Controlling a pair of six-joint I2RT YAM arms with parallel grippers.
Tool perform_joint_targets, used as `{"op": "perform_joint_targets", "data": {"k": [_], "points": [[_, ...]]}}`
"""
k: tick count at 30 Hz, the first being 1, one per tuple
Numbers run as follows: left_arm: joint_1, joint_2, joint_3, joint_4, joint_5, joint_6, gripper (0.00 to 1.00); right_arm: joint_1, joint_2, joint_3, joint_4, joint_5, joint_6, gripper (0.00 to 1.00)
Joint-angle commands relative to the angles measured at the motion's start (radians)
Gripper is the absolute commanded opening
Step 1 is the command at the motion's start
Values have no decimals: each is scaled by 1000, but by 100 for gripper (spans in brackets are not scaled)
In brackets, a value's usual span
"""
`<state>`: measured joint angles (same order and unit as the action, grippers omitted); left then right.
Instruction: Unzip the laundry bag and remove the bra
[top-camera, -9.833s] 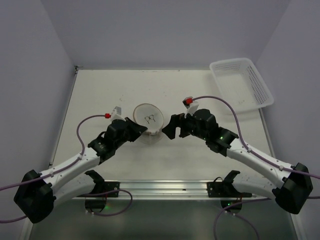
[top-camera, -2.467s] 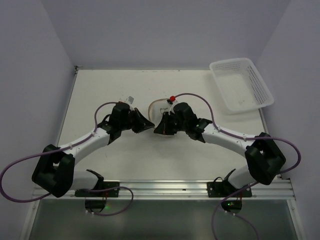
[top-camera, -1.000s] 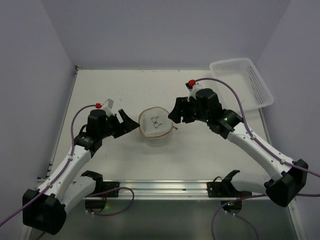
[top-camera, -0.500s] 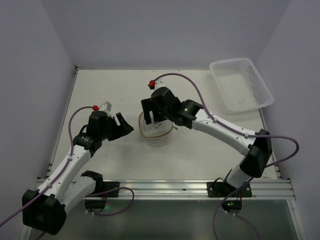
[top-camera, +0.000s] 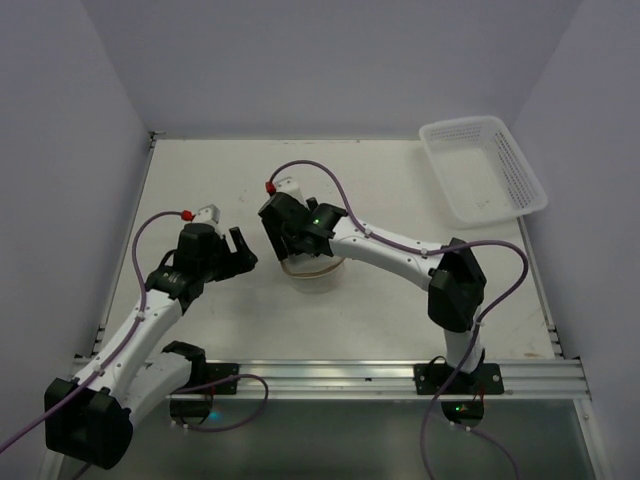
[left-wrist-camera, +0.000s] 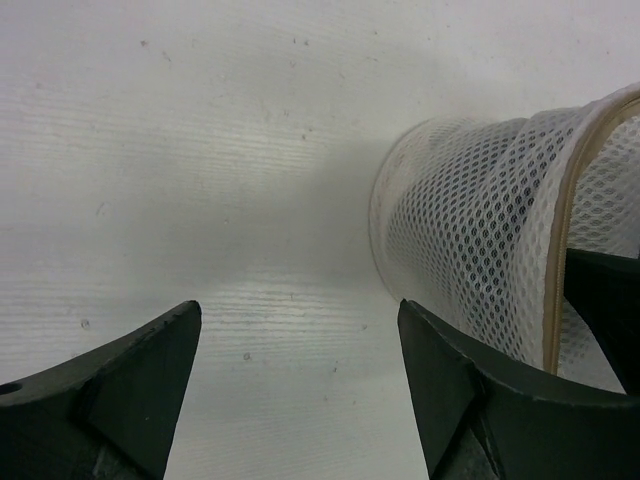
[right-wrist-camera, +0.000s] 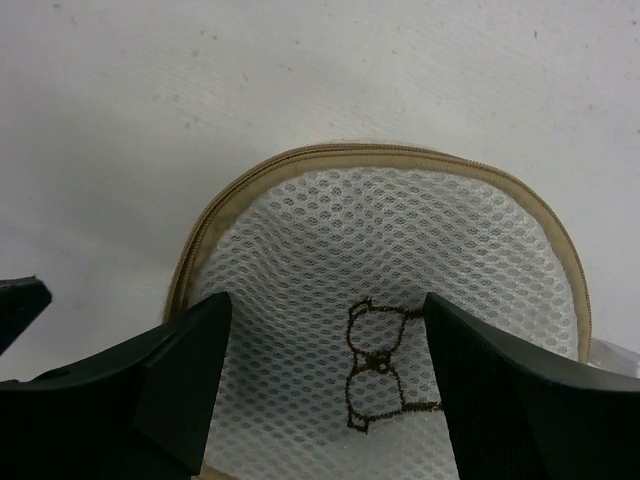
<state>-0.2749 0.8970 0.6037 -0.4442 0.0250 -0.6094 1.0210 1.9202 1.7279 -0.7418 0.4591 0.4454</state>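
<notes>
The laundry bag (top-camera: 325, 272), a round cream mesh pouch with a tan rim, lies at the table's middle. My right gripper (top-camera: 298, 248) hovers over its left part and hides most of it from above. In the right wrist view that gripper (right-wrist-camera: 325, 320) is open, its jaws straddling the black bra outline (right-wrist-camera: 375, 375) on the laundry bag (right-wrist-camera: 330, 240); the tan zipper (right-wrist-camera: 400, 155) looks shut. My left gripper (top-camera: 245, 250) sits just left of the bag, open (left-wrist-camera: 297, 310) over bare table, with the bag's mesh side (left-wrist-camera: 480, 230) beside its right finger. The bra outline is hidden from above.
A white perforated basket (top-camera: 485, 165) stands at the back right corner. The right arm's elbow (top-camera: 455, 285) is folded up right of the bag. White walls close the table on three sides.
The right arm has swung from the bag's right side across to its left, and its gripper now covers the bag's face. The left gripper has moved left and opened.
</notes>
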Motion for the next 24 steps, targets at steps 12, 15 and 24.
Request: {"op": "perform_joint_targets", "data": {"k": [12,15,24], "points": [[11,16,7,48,24,39,84,1,8,-27,12,56,27,10],[11,14,7,65,49,33,84,1,-10,-44,28,33,24,0],[13,92,-77,238,203,-58,86,-15,-76,-163,101,-68,44,0]]}}
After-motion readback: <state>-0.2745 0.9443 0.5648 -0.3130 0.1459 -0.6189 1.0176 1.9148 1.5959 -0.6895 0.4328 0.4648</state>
